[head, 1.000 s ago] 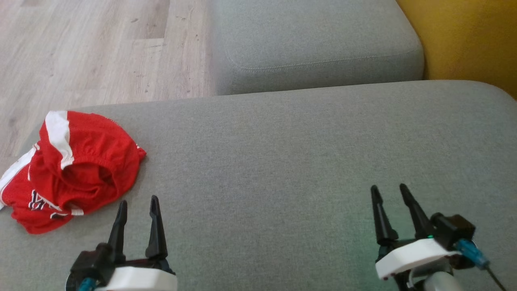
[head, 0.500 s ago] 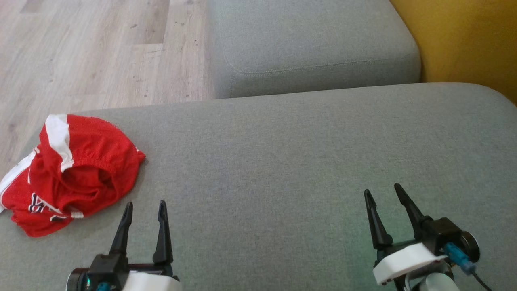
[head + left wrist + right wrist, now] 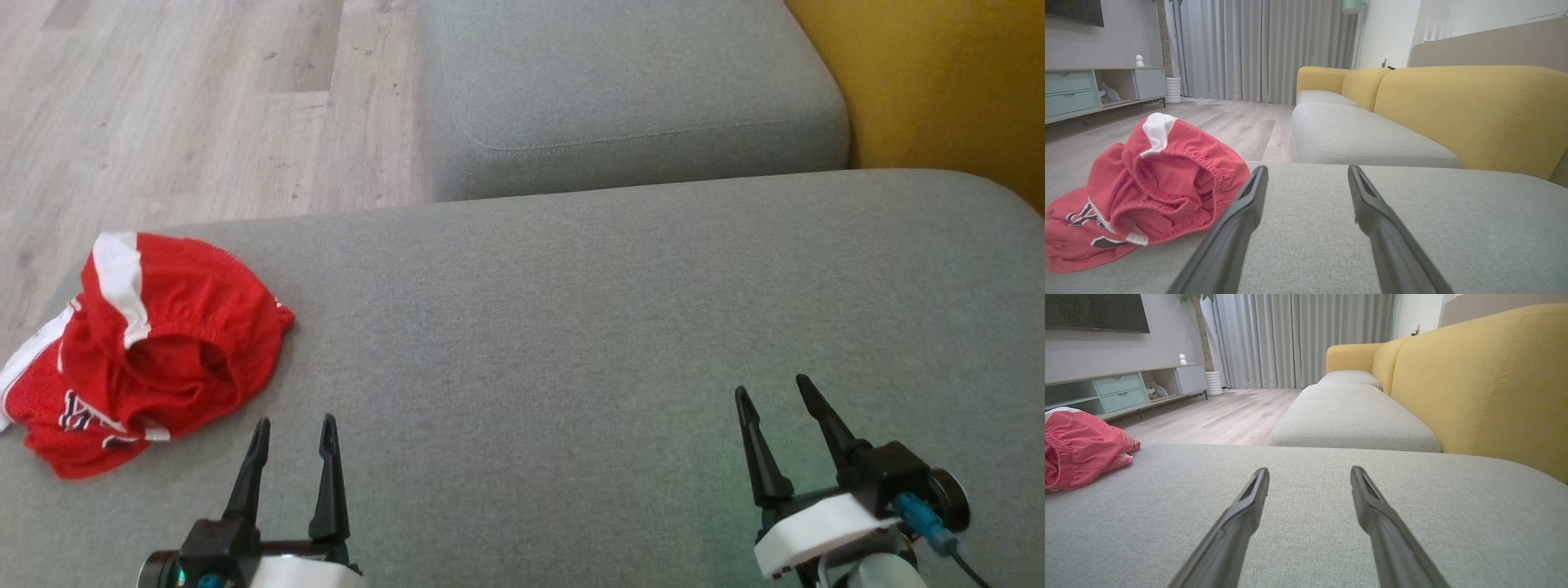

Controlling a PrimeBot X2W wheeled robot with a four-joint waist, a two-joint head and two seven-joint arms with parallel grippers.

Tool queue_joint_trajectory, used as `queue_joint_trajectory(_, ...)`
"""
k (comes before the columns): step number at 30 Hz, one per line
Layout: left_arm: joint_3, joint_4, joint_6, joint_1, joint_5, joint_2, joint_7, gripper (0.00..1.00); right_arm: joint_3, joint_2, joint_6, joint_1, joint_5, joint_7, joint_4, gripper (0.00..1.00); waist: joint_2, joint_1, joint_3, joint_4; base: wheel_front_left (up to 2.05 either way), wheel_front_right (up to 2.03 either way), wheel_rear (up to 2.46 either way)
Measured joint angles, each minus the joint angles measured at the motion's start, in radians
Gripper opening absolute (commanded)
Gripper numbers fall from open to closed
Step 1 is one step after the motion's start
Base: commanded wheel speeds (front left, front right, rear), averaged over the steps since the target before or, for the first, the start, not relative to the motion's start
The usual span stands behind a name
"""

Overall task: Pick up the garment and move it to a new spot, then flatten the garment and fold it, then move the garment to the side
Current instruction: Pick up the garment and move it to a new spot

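Just ahead and to the left of the left tool (image 3: 295,420), the garment (image 3: 163,343) lies bunched on the grey seat (image 3: 571,286). It is a red mesh heap with white stripes and dark lettering, and its elastic waistband gapes toward that tool. The tool's nearer fingertip stands close beside the cloth but apart from it. From where I stand, the left tool is spread wide and holds nothing. It is held well above the seat, without touching it. Well off to its right, the right tool (image 3: 772,385) is likewise spread wide and empty over the same seat, with the garment far to its left. Beyond both tools' tips sits a second grey cushion (image 3: 620,73). Wood floor (image 3: 163,106) stretches past the garment, and a yellow backrest (image 3: 939,73) rises to the right tool's right.
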Motion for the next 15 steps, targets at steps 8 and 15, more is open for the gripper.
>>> queue_joint_trajectory(8, 0.0, 0.002, 0.017, -0.002, -0.021, 0.0, 0.0, 1.0, -0.013, 0.0, 0.0, 0.0, -0.005, 0.0, 0.001, 1.0, 0.0, 0.0, 0.009, 0.053, 0.0, 0.0, 0.0)
queue_joint_trajectory(15, 0.01, -0.015, 0.03, -0.004, -0.021, 0.001, 0.0, 1.0, -0.016, -0.001, 0.0, 0.0, -0.009, 0.0, -0.001, 1.0, 0.0, 0.0, 0.028, 0.154, 0.0, 0.0, 0.0)
